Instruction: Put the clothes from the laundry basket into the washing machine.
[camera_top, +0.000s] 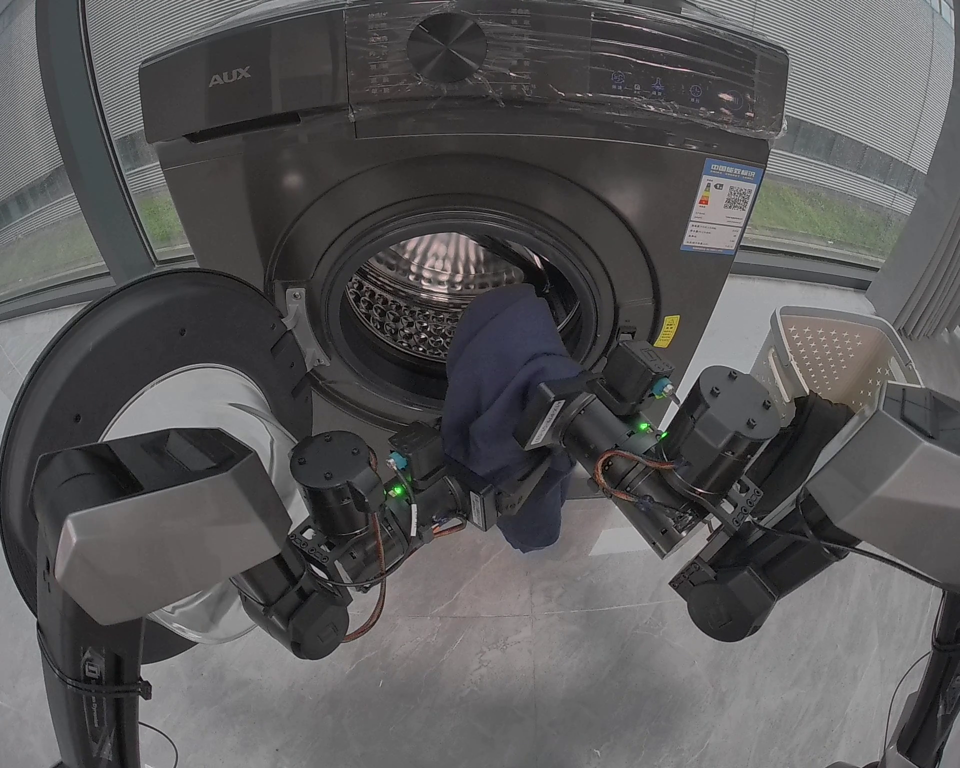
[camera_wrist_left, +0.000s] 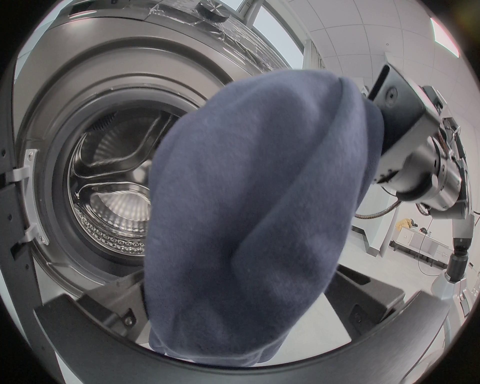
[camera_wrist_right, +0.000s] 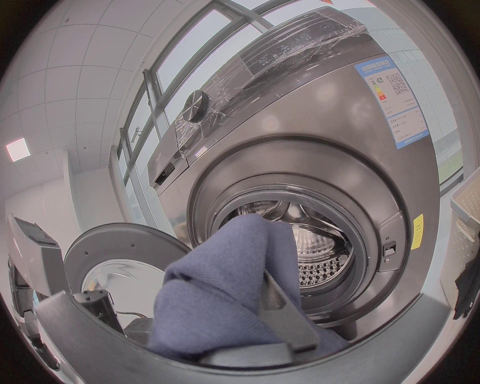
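Note:
A navy blue garment (camera_top: 495, 380) hangs in front of the open drum (camera_top: 425, 290) of the washing machine (camera_top: 450, 180). My right gripper (camera_top: 520, 400) is shut on its upper part, level with the drum's lower rim; one finger (camera_wrist_right: 285, 312) presses into the cloth and the other is hidden under it. My left gripper (camera_top: 510, 495) sits lower, at the garment's hanging end, with its fingers (camera_wrist_left: 112, 305) spread wide on either side of the cloth (camera_wrist_left: 250, 225). The white laundry basket (camera_top: 835, 325) stands at the right with dark clothes (camera_top: 800, 430) draped in it.
The machine's round door (camera_top: 150, 340) is swung fully open to the left, close to my left arm. Grey tiled floor (camera_top: 560, 660) lies in front of the machine. Windows run behind it.

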